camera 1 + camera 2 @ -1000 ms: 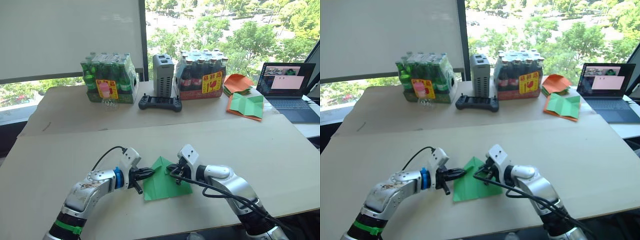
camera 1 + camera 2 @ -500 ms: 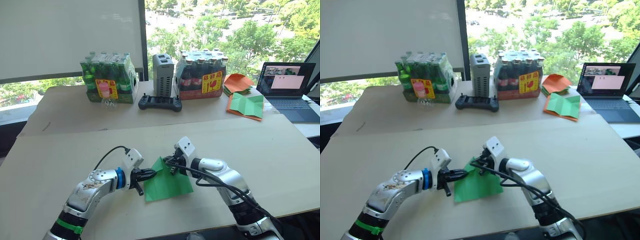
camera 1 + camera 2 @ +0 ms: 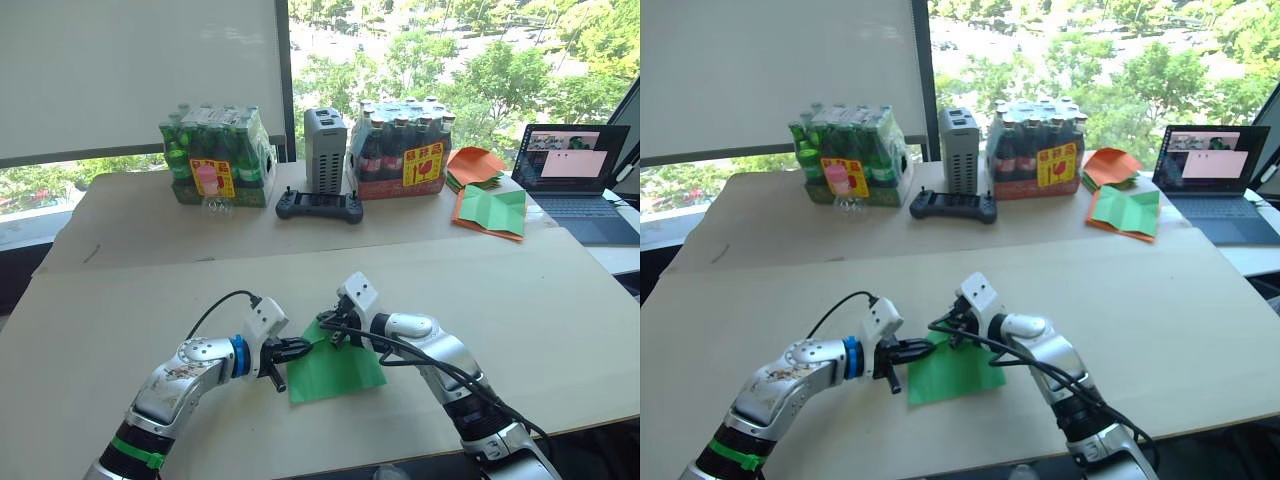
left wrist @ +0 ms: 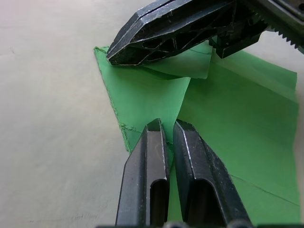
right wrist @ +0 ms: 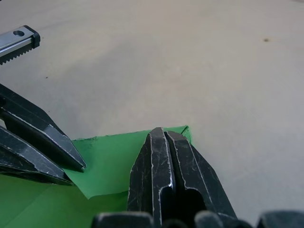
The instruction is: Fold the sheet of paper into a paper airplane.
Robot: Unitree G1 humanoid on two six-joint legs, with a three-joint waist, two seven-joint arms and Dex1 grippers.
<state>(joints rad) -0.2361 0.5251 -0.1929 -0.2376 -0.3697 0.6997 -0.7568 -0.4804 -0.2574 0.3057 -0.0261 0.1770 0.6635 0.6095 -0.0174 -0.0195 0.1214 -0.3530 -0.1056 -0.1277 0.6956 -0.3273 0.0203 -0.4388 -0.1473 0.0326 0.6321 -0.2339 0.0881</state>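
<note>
From the left eye you see the sheet of paper (image 3: 335, 367) lying on the near tan table (image 3: 560, 300), between the two arms, with its far corner lifted and doubled over. Your left gripper (image 3: 305, 347) reaches in from the left and meets the sheet's left edge, while your right gripper (image 3: 330, 336) comes in from the right over the far corner. Bare tabletop lies open to the left, to the right and behind the sheet; the front edge of the table is near. At the back stand a pack of green bottles (image 3: 213, 155), a grey box (image 3: 324, 150), a black controller (image 3: 320, 206) and a pack of dark bottles (image 3: 402, 148), and to the right an orange paper pile (image 3: 474, 165), a green sheet edged by orange paper (image 3: 492, 212) and a laptop (image 3: 578, 170), all well apart from the work. In the left wrist view, your left fingers (image 4: 148, 175) are pressed together on the sheet's ragged left edge, pinching it, and the right gripper's fingers hold the turned-over flap beyond. In the right wrist view, your right fingers (image 5: 156, 175) are pressed together on the folded corner, pinching the green paper at its edge, with open table past it.
</note>
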